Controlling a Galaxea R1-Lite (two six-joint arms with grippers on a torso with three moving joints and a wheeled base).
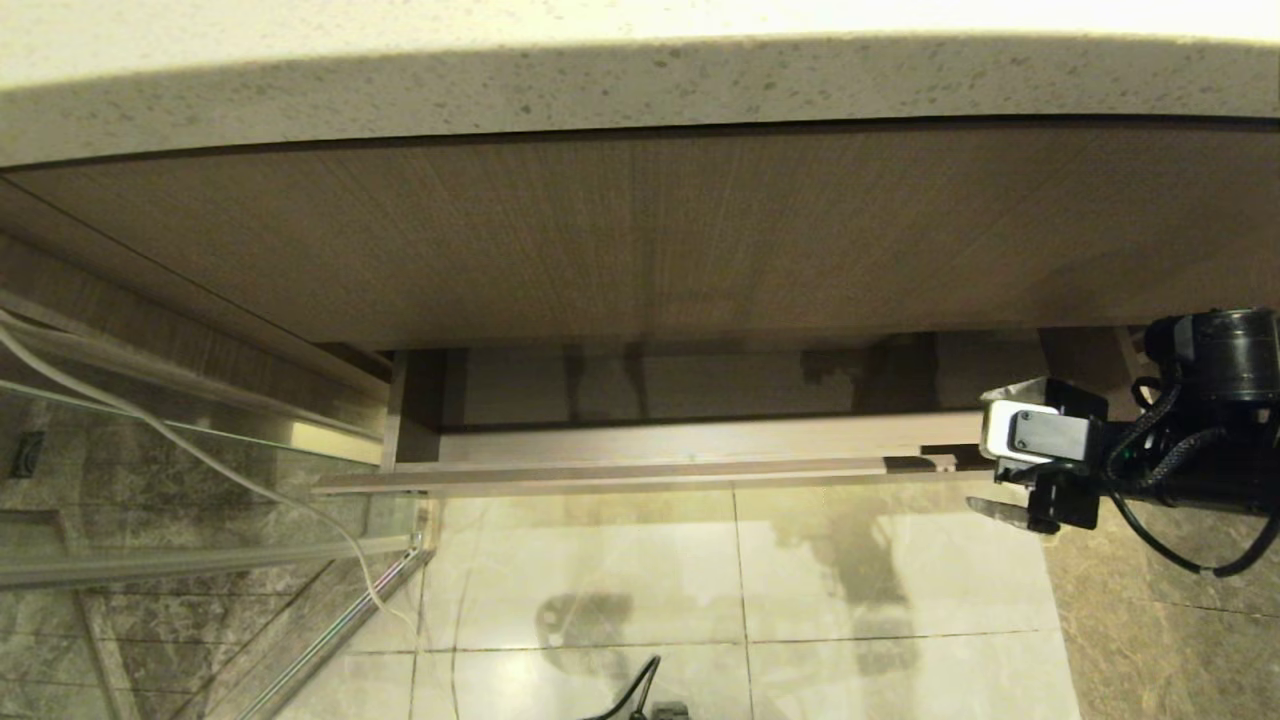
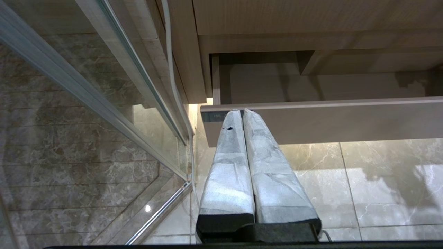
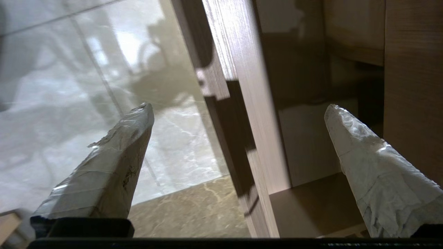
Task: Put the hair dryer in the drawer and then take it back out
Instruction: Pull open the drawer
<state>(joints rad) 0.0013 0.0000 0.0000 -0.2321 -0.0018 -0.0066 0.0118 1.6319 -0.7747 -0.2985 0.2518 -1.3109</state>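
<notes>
The drawer [image 1: 650, 472] stands partly pulled out under the tall wood panel [image 1: 640, 240]; what shows of its pale inside is bare. The hair dryer is out of view. My right gripper [image 1: 985, 460] is at the drawer's right end and open. In the right wrist view the right gripper [image 3: 238, 110] straddles the drawer front [image 3: 256, 138], one finger over the floor and the other inside the drawer, holding nothing. The left gripper [image 2: 241, 111] is shut and empty, its tips in line with the left end of the drawer front [image 2: 346, 121].
A speckled stone counter [image 1: 640, 80] runs above the wood panel. A glass partition with a metal frame [image 1: 150, 560] stands at the left, and a white cord [image 1: 200, 455] hangs down along it. Glossy marble floor tiles [image 1: 800, 600] lie below the drawer.
</notes>
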